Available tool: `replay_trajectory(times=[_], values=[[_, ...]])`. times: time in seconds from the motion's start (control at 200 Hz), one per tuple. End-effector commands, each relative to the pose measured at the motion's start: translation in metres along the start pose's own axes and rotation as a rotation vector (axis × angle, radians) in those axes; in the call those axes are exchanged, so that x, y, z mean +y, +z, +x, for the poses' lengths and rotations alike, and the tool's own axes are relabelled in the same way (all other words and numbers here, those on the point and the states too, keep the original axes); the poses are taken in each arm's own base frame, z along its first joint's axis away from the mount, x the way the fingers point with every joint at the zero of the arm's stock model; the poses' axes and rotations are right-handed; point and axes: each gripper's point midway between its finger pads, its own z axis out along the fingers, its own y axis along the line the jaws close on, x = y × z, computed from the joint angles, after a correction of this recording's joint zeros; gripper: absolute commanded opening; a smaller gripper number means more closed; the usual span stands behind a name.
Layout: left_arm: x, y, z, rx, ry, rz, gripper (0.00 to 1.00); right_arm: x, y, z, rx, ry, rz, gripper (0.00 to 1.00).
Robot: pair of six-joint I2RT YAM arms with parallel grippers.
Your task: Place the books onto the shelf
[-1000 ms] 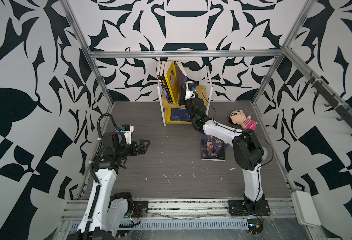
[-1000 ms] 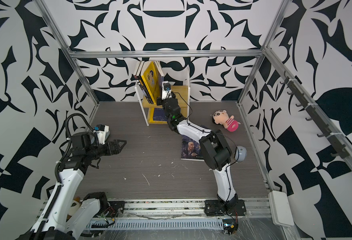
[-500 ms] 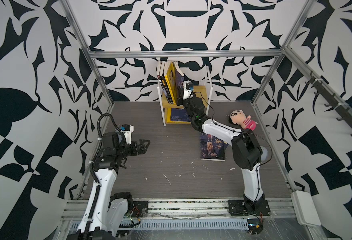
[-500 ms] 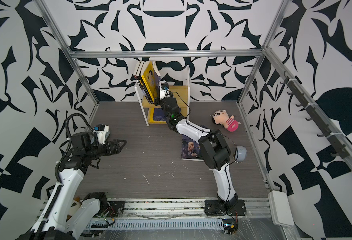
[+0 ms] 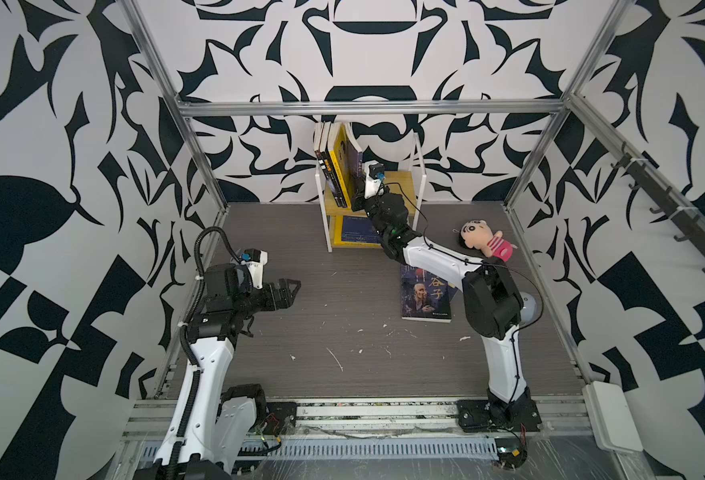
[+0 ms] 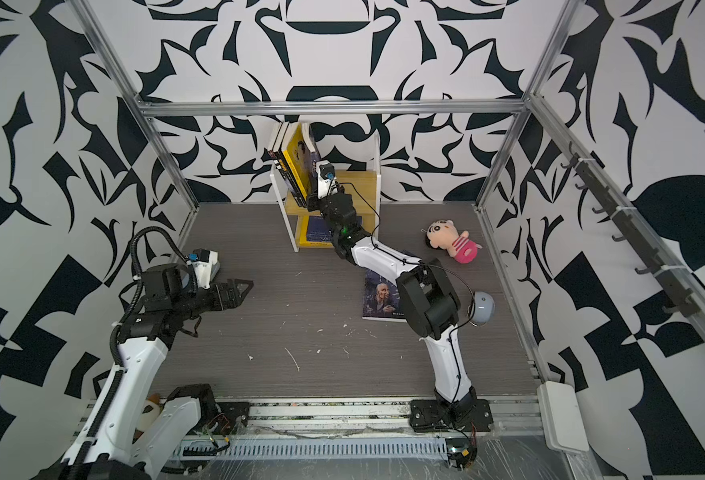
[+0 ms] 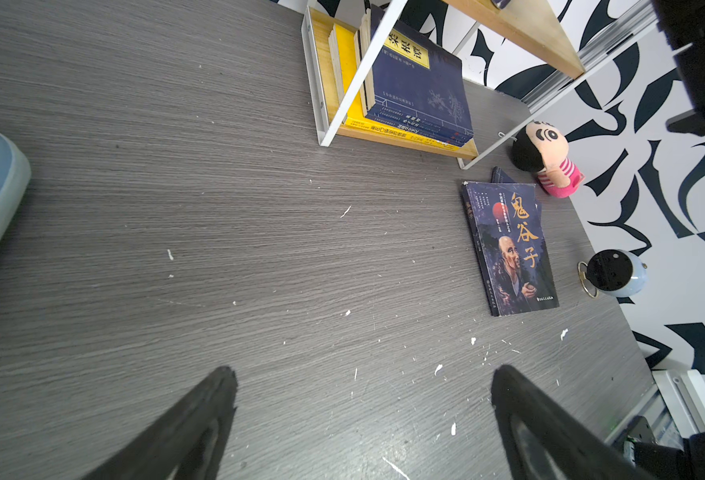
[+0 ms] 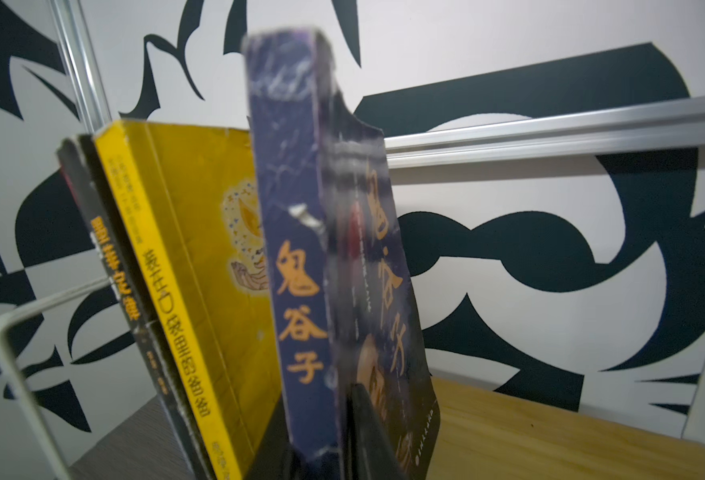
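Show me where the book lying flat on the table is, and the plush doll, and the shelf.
Book on the table [image 5: 423, 299]: in a top view, on its portrait cover.
Plush doll [image 5: 487, 243]: in a top view, where head meets striped body.
Shelf [image 5: 405, 179]: in a top view, bare part of the upper board.
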Motion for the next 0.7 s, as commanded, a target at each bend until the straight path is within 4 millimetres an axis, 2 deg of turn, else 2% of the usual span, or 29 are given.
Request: replay_trajectory(times=[0.0, 0.29, 0.49, 0.695], values=[[-0.002, -0.003, -0.003, -0.005, -0.004, 0.001, 1.0, 0.014, 0.002, -0.012, -0.024, -0.003, -0.044, 0.24], [-0.003, -0.003, -0.003, -0.005, -0.014, 0.007, 0.99, 0.016, -0.004, -0.022, -0.024, -0.017, -0.069, 0.31], [-0.002, -0.003, -0.002, -0.002, -0.008, 0.0, 1.0, 0.023, -0.01, -0.022, 0.01, -0.091, -0.12, 0.36], [-0.001, -0.003, -0.003, -0.004, -0.015, -0.005, 1.0, 0.018, -0.021, -0.03, 0.01, -0.106, -0.129, 0.4]])
